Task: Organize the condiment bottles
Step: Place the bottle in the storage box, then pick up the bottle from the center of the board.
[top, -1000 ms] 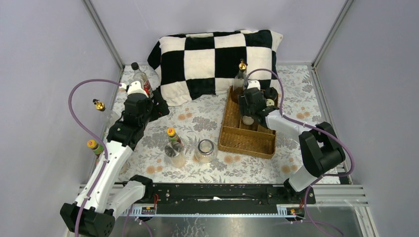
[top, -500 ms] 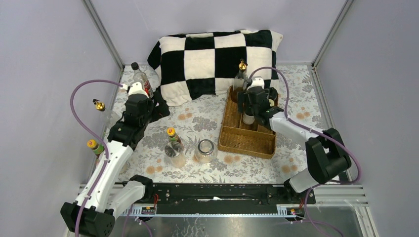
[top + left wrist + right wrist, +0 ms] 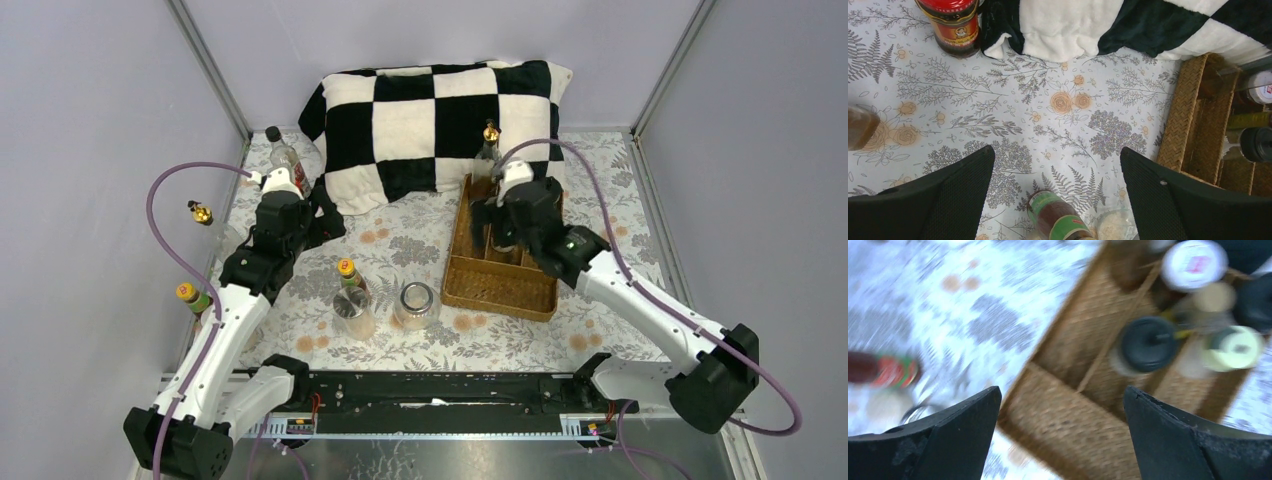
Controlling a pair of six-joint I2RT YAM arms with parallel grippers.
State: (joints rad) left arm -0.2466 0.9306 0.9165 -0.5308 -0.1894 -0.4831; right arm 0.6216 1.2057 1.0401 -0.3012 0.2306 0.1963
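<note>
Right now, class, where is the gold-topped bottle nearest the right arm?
Top view, right of centre: the bottle stands at the wicker tray's far end, by the checkered pillow.

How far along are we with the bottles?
Partly done. Several bottles stand in the wicker tray, including a black-capped bottle. Nothing in hand: right gripper and left gripper are open, empty. Remaining on the table: yellow-capped bottle, clear jar, others farther left.

The right tool [image 3: 1060,400] has let go of the black-capped bottle [image 3: 1148,343], and its two fingers have swung wide apart. It has lifted up off the bottle, which now stands by itself in the wicker tray [image 3: 1063,435]. The right arm [image 3: 640,300] has stretched out long, and its elbow has dropped low toward the near right corner of the table [image 3: 420,245].
</note>
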